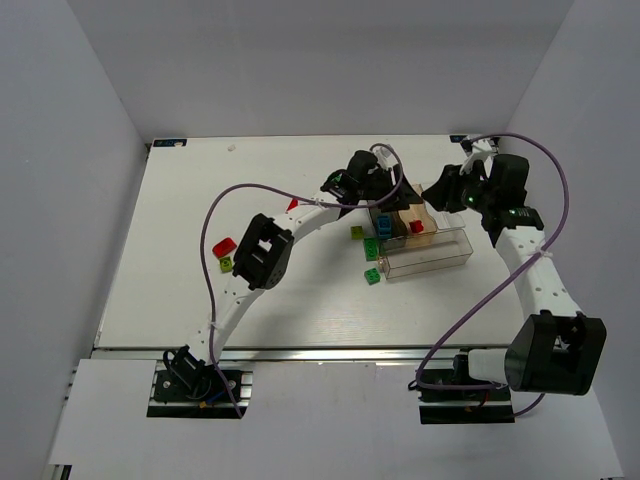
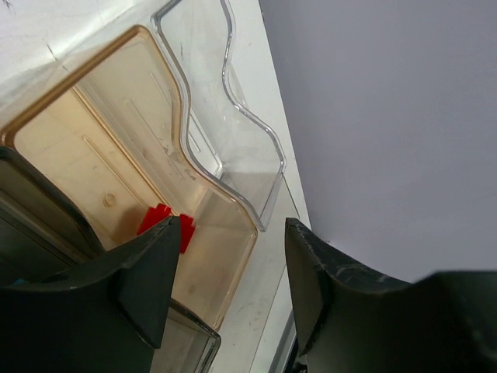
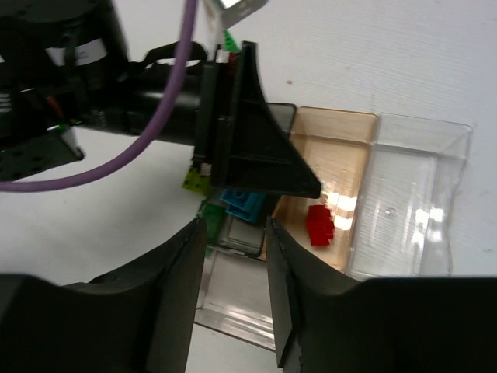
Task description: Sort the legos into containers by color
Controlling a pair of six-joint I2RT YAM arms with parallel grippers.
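Faintly, unreadable white label (image 3: 78, 53); red lego (image 3: 319, 224) in tan compartment (image 3: 335, 148)

No text, brand or number can be read anywhere. A white label (image 3: 82, 53) sits on a black housing (image 3: 31, 27) (its print too blurred to make out).
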